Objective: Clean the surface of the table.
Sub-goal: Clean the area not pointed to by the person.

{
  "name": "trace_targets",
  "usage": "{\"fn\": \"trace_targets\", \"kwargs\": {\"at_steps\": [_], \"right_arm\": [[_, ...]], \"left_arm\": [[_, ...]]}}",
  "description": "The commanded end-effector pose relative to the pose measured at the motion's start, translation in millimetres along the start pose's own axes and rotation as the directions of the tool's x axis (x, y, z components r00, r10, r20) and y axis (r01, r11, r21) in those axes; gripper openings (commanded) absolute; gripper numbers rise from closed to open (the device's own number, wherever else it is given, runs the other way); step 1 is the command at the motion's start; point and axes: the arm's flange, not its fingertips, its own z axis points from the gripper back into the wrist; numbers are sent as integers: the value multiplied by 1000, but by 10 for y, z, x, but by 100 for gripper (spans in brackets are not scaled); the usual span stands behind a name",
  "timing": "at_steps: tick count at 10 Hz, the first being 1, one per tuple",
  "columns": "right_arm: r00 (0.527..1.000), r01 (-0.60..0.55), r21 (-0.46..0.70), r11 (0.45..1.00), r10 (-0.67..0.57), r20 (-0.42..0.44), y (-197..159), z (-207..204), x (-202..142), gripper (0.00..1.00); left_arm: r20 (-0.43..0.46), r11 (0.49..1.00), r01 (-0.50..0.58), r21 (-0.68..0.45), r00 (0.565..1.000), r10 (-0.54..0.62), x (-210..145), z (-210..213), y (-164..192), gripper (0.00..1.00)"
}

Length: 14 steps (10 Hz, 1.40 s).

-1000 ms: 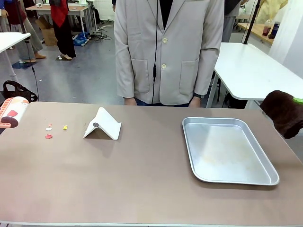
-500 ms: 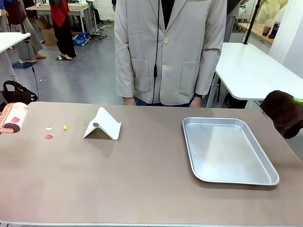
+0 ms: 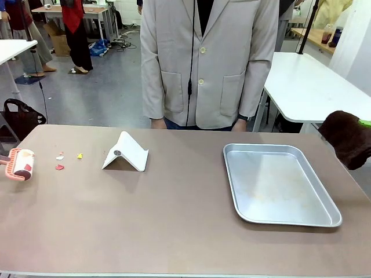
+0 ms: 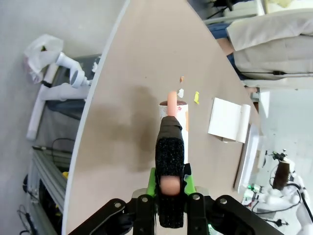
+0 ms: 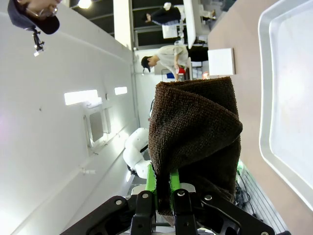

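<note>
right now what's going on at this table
The left gripper grips a lint roller at the left edge of the table, just short of a few small scraps. The right gripper grips a brown cloth by the right edge. A white folded stand and an empty metal tray sit on the table; a person stands at the far side.

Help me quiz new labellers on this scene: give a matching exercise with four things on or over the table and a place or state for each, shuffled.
1 lint roller
2 brown cloth
3 metal tray
4 white folded stand

A lies flat on the table, right side
B clamped in the left gripper, by the paper scraps
C stands tent-like before the person
D clamped in the right gripper

Pairs: 1-B, 2-D, 3-A, 4-C
</note>
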Motion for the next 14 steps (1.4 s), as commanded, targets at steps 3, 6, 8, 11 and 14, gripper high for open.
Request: {"fn": "trace_targets", "kwargs": {"at_steps": [3, 6, 8, 11, 14], "right_arm": [[1000, 17, 17, 1000, -17, -5, 69, 7, -11, 12], [1000, 17, 17, 1000, -17, -5, 69, 7, -11, 12], [1000, 17, 17, 1000, -17, -5, 69, 7, -11, 12], [1000, 17, 17, 1000, -17, -5, 69, 7, -11, 12], [1000, 17, 17, 1000, -17, -5, 69, 7, -11, 12]], "left_arm": [[-9, 997, -60, 51, 998, 61, -44, -294, -149, 23], [-21, 995, -44, 85, 999, 46, -95, -438, -212, 23], [-9, 993, -46, 108, 999, 48, -113, -545, -243, 23], [-62, 988, -6, 155, 998, 15, -199, -807, -300, 23], [-107, 986, 23, 163, 994, -6, -203, -1023, -418, 23]]}}
